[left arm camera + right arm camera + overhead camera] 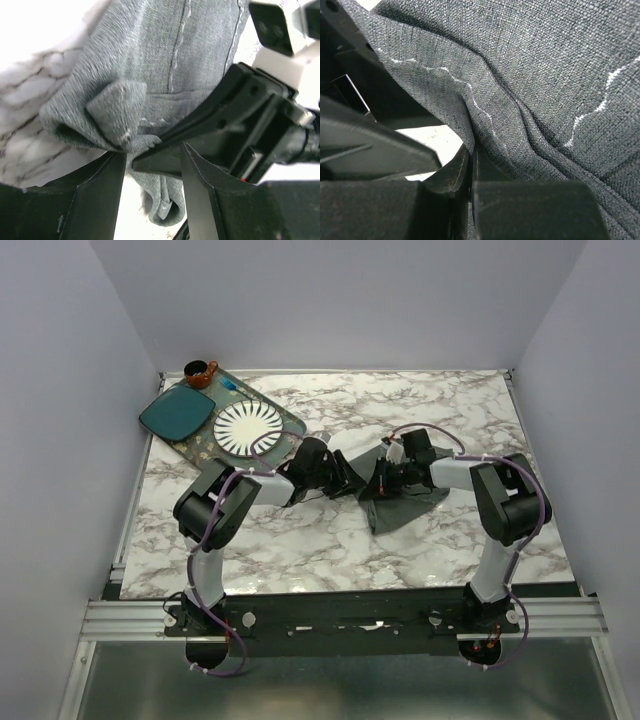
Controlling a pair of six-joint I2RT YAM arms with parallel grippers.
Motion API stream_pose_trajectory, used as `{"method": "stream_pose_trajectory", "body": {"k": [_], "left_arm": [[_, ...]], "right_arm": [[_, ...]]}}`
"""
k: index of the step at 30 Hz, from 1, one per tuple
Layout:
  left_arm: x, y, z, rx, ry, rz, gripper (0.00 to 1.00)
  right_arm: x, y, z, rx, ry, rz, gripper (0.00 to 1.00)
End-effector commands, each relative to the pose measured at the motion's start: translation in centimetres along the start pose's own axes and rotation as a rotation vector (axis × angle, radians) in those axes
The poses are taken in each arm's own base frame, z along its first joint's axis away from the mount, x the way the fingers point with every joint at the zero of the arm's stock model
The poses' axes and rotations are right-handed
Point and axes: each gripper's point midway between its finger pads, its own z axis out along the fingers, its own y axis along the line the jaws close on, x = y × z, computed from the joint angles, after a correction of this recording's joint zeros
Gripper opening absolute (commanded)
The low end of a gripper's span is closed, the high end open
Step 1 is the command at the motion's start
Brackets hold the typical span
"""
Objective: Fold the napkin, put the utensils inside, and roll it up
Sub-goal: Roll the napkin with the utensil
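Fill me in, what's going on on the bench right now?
Both arms are on the dark grey napkin mid-table. The right gripper is pinched shut on a crease of it. The left gripper straddles a bunched fold close by, almost touching the right one; whether it grips I can't tell. The cloth is rumpled, not flat or rolled. No utensils are in it that I can see. The tray with the white plate and teal plate sits at the far left.

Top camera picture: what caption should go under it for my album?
Two robot arms meet at the crumpled grey napkin on the marble table.
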Motion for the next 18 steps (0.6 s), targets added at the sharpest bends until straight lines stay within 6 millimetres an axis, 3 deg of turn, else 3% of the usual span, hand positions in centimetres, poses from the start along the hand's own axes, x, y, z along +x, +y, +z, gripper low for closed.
{"method": "stream_pose_trajectory", "body": {"k": [1, 6, 10, 13, 16, 17, 18], "left_arm": [[-0.5, -1.5, 1.0, 0.048, -0.001, 0.0, 0.55], [-0.6, -2.1, 1.1, 0.067, 0.001, -0.003, 0.52], [-0.8, -2.5, 0.1, 0.063, -0.014, 0.013, 0.57], [-0.6, -2.5, -0.9, 0.039, -0.012, 0.016, 0.62], [-1.0, -1.4, -2.5, -0.02, -0.032, 0.004, 0.64], [-1.0, -1.3, -3.2, -0.023, -0.033, 0.012, 0.64], [-1.5, -0.9, -3.7, -0.029, -0.037, 0.005, 0.64]], "right_arm": [[1.9, -4.8, -0.8, 0.232, 0.032, 0.024, 0.13], [1.5, -3.9, -1.2, 0.222, 0.03, 0.003, 0.2], [1.2, -2.9, -1.4, 0.235, 0.03, -0.024, 0.29], [0.8, -2.4, -1.7, 0.273, 0.028, -0.061, 0.31], [0.8, -2.3, -1.6, 0.29, 0.031, -0.065, 0.23], [0.9, -2.3, -1.6, 0.288, 0.033, -0.061, 0.1], [1.1, -2.2, -1.3, 0.283, 0.043, -0.064, 0.05]]}}
